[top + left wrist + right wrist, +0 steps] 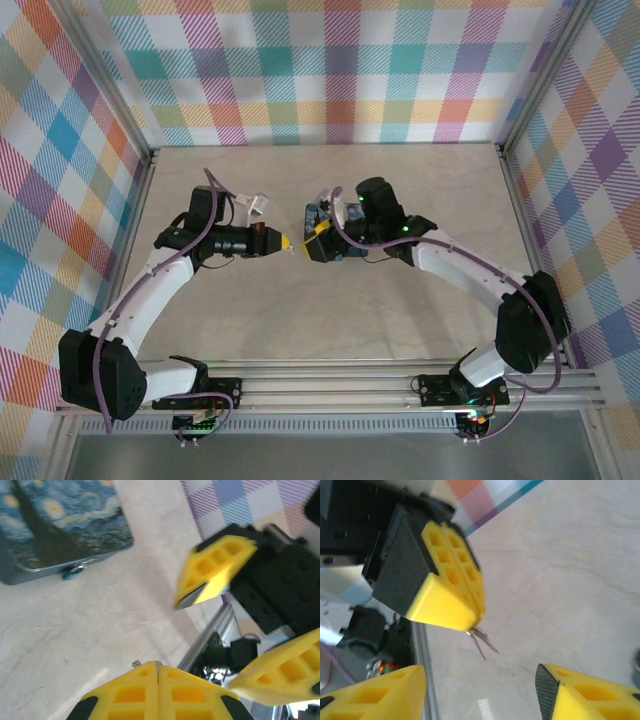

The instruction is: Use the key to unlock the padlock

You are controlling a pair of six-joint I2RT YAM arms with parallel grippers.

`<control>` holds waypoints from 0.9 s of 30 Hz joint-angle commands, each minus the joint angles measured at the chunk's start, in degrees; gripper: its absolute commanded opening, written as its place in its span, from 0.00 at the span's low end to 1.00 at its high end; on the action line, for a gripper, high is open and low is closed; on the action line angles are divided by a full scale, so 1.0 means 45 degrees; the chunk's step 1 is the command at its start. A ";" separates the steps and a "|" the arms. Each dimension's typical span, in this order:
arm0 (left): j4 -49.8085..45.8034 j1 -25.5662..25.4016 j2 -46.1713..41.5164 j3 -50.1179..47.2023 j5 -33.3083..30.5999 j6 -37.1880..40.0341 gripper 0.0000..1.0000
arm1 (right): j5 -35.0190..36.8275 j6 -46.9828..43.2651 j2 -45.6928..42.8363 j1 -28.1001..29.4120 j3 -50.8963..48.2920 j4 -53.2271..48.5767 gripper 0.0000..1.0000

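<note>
The table (400, 330) is a pale, marble-veined surface, enclosed on three sides by walls (330, 70) of multicoloured plaid cloth. Aluminium posts stand at the corners and a rail (330, 385) runs along the near edge. Both arms meet near the middle, with bare table all round them out to the walls. The tin box (60, 525), printed with a blue starry-night picture, lies flat under the right arm's wrist. The padlock (75, 570), small, bluish and blurred, sits against the tin's side wall at its latch. The left gripper (158, 669) has its yellow fingers pressed together on the key (482, 641), whose thin metal end sticks out past the tips, near the tin but apart from it. The right gripper (480, 680) is spread wide and holds nothing.
</note>
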 commanded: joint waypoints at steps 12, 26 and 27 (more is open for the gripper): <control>0.4843 -0.0116 -0.0333 -0.1203 -0.1916 -0.7055 0.00 | 0.0837 0.8039 -0.0394 -0.0295 -0.2106 0.6370 0.47; 0.2347 -0.0134 -0.0593 0.0480 -0.2091 -0.7202 0.00 | 0.2282 -0.0009 -0.0018 0.0498 -0.2792 0.6528 0.54; 0.2289 -0.0133 -0.0610 0.0518 -0.2073 -0.7203 0.00 | 0.2286 -0.0481 0.0072 0.0577 -0.2812 0.6709 0.54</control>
